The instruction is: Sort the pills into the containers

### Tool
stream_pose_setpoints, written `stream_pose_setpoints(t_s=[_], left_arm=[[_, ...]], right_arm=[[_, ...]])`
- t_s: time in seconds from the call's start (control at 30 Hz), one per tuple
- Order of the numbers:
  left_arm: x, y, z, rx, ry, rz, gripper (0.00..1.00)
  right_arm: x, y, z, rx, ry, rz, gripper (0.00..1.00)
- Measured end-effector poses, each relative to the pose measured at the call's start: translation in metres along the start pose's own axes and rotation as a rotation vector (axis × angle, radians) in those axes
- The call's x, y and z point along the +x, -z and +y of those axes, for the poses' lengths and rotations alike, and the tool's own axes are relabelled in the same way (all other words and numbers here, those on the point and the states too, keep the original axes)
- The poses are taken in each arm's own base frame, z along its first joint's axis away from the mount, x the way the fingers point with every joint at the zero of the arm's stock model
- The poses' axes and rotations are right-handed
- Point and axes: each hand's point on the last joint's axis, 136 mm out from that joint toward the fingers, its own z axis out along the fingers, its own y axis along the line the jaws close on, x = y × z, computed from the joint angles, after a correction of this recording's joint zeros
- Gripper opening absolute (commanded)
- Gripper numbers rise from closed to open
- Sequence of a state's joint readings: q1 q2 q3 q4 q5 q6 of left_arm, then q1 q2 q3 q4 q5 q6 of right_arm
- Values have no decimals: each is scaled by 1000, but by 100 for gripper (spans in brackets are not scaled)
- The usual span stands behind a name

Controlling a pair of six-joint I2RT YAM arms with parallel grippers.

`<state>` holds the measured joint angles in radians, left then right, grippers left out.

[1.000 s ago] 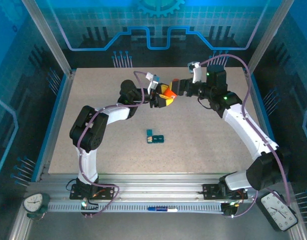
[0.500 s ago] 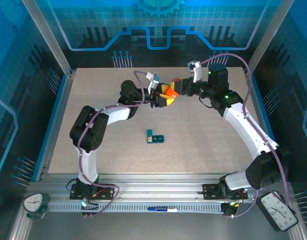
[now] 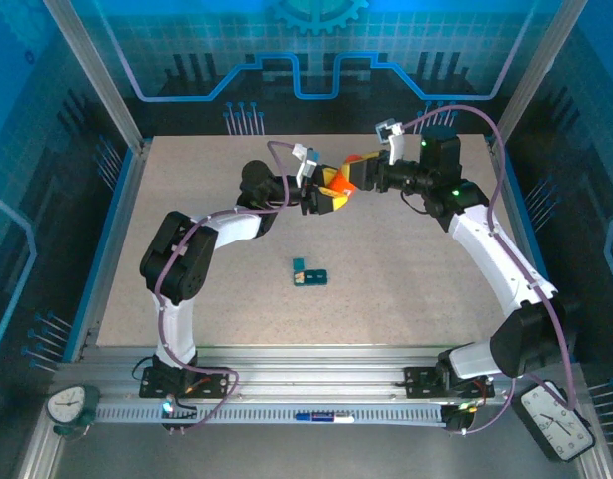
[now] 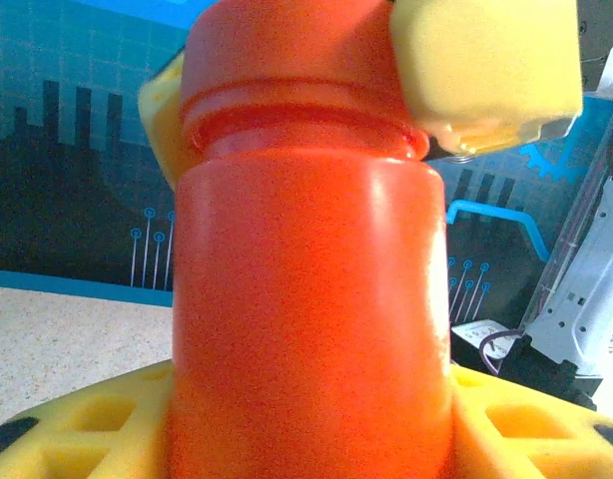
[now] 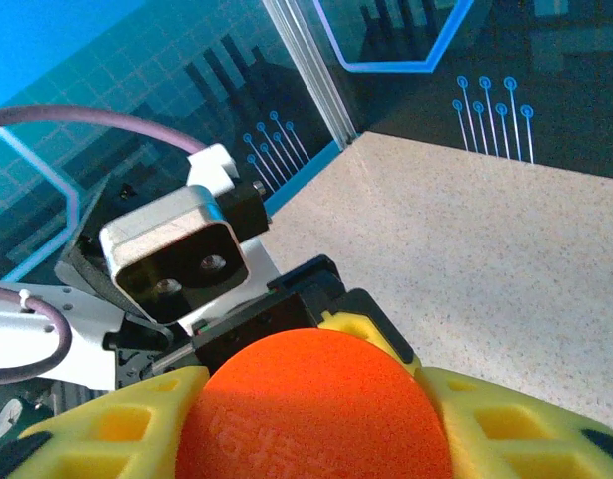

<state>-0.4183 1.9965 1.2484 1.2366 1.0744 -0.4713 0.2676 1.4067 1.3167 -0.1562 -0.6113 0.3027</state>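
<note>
We see the left pincer (image 3: 323,197) closed on the body of an orange bottle (image 4: 306,329). Its yellow fingers (image 4: 77,429) press the bottle from both sides low in the left wrist view. The right pincer (image 3: 354,172) meets it from the other side and is closed around the bottle's cap (image 5: 316,409). In the right wrist view the round orange top fills the gap between that pincer's yellow fingers (image 5: 506,429). From the left wrist we also see one of its pads (image 4: 481,70) lying against the cap's edge. From above, the two pincers face each other over the far middle of the bench (image 3: 187,299), with the bottle tilted between them. The containers (image 3: 310,272), a small teal strip, lie flat near the middle of the bench. They are well apart from both pincers and on the side towards the arm bases. We cannot tell what is in their cells.
</note>
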Motion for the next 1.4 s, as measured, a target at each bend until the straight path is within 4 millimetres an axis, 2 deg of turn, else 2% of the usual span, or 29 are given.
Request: stream_pose_setpoints(t_s=[0.17, 0.33, 0.67, 0.93, 1.13, 1.4], left_arm=[[0, 1, 0, 2, 0, 2, 0], [0, 1, 0, 4, 1, 3, 0], [0, 1, 0, 4, 0, 4, 0], [0, 1, 0, 4, 0, 4, 0], [0, 1, 0, 4, 0, 4, 0], [0, 1, 0, 4, 0, 4, 0]], right_arm=[[-7, 4, -5, 25, -26, -28, 87], [-15, 13, -9, 62, -50, -57, 92], [-33, 20, -4, 74, -52, -74, 89], [-18, 11, -15, 88, -89, -17, 88], [-14, 8, -10, 74, -87, -3, 85], [-9, 2, -4, 56, -74, 14, 71]])
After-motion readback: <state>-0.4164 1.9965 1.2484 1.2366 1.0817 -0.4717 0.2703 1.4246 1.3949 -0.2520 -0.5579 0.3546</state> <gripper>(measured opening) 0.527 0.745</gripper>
